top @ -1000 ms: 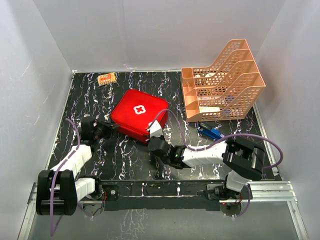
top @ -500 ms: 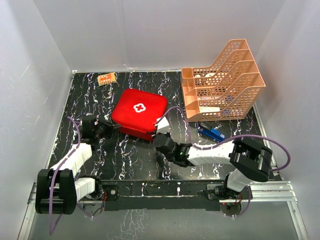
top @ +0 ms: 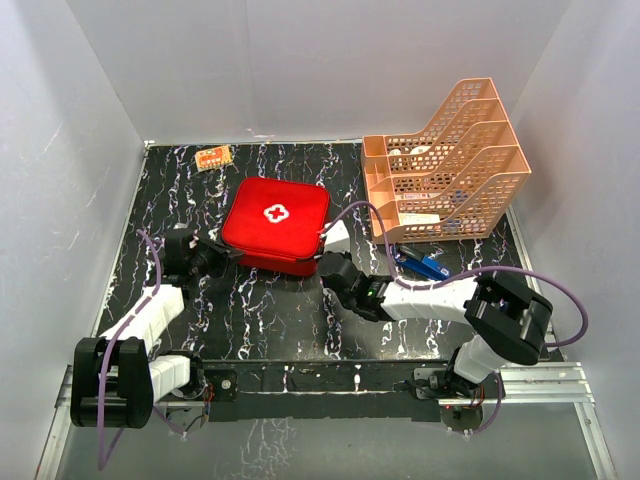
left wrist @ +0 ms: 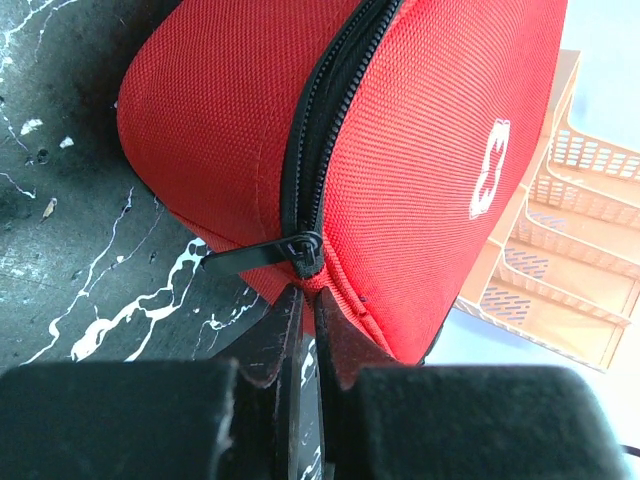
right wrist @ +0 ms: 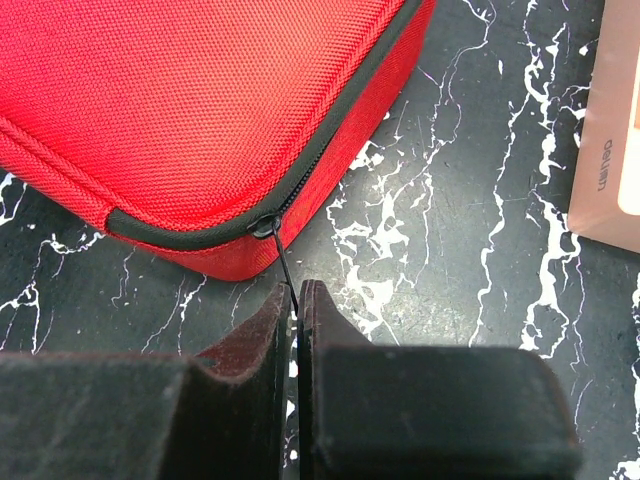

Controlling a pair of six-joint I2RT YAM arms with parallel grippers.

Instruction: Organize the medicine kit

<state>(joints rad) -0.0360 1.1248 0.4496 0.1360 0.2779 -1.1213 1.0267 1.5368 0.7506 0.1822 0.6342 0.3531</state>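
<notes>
- Jaws of the left gripper [left wrist: 303, 300] are pressed together, tips against the medicine kit [top: 275, 222] just under a zip slider [left wrist: 303, 250]. The slider's tab sticks out sideways, ungripped.
- Medicine kit: lid down, white cross up, flat on the black marbled table [top: 250, 310], left of centre.
- Right gripper [right wrist: 295, 295]: jaws clamped on the thin black zip pull [right wrist: 282, 258] at the kit's near right corner.
- Orange tiered tray [top: 450, 170]: near the kit's right, apart.
</notes>
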